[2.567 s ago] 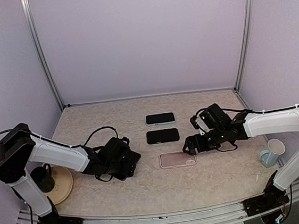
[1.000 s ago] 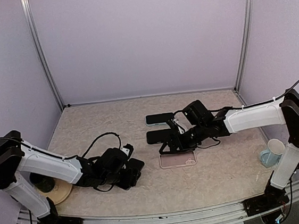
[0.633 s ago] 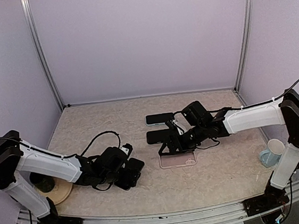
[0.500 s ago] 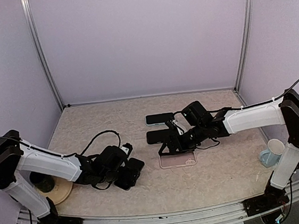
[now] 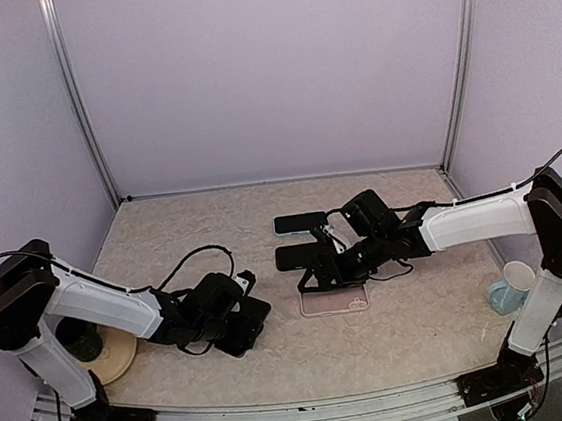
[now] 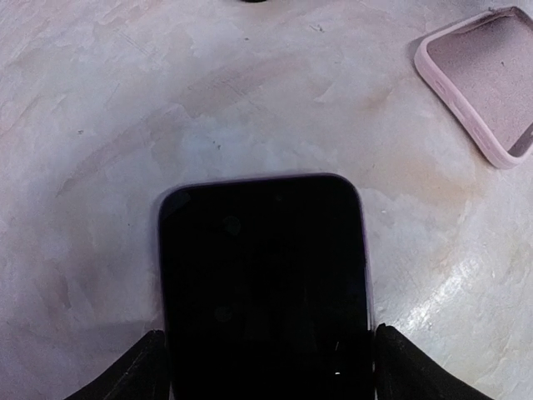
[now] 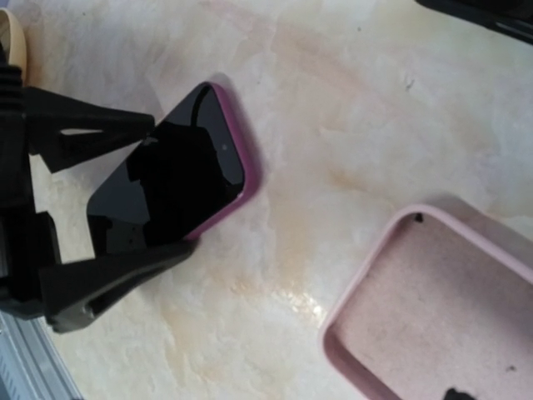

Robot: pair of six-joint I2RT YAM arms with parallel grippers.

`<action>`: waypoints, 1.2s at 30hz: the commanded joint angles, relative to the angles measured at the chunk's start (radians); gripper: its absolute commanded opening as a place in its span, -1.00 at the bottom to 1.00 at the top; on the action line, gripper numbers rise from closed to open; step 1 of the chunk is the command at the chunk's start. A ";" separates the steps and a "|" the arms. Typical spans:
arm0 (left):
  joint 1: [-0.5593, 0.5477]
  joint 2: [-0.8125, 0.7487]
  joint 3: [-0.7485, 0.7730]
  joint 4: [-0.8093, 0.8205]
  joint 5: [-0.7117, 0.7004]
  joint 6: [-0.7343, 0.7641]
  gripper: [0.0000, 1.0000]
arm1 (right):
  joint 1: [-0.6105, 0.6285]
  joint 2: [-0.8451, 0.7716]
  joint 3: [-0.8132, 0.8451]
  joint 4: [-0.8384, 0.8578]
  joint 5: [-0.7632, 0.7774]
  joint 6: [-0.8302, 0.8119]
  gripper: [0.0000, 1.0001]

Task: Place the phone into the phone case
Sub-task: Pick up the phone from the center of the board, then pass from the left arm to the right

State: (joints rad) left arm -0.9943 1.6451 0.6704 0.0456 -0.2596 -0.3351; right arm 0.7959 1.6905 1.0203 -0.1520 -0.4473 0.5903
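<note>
The phone (image 6: 265, 283), black-screened with a purple rim, lies flat on the table at the front left. My left gripper (image 6: 266, 371) straddles it, a finger against each long edge, closing on it; the top view shows the left gripper (image 5: 243, 322) low over the table. The right wrist view shows the phone (image 7: 166, 175) between those same black fingers (image 7: 108, 279). The pink phone case (image 5: 336, 301) lies open side up mid-table, empty (image 7: 450, 308). My right gripper (image 5: 311, 276) hovers open over the case's left end, holding nothing.
Two other dark phones (image 5: 301, 223) (image 5: 304, 256) lie behind the case. A white cup (image 5: 518, 284) stands at the right edge. A dark mug (image 5: 81, 337) rests on a tan plate (image 5: 120, 356) at the far left. The case (image 6: 491, 83) sits ahead-right of the left gripper.
The right arm swung left from beside the case to over its left end, then held still. The left gripper moved nearer, then shifted slightly around the phone.
</note>
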 commanded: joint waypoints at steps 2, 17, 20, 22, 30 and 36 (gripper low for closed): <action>0.010 0.042 0.002 0.008 0.053 -0.005 0.50 | 0.011 0.004 0.030 -0.007 0.000 -0.015 0.82; -0.013 -0.062 -0.065 0.114 0.077 -0.008 0.26 | 0.024 0.034 0.075 -0.016 -0.022 -0.011 0.81; -0.021 -0.097 -0.072 0.142 0.074 -0.001 0.21 | 0.034 0.054 0.092 -0.027 -0.026 -0.014 0.81; -0.029 -0.121 -0.078 0.157 0.070 0.003 0.20 | 0.041 0.064 0.099 -0.029 -0.027 -0.014 0.80; -0.069 -0.192 -0.090 0.188 0.038 0.025 0.27 | 0.060 0.106 0.112 -0.016 -0.056 0.001 0.78; -0.107 -0.208 -0.090 0.202 0.022 0.045 0.29 | 0.079 0.140 0.144 -0.005 -0.117 0.001 0.74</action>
State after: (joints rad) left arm -1.0748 1.4704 0.5865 0.1848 -0.2104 -0.3180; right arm 0.8516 1.8046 1.1240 -0.1684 -0.5060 0.5922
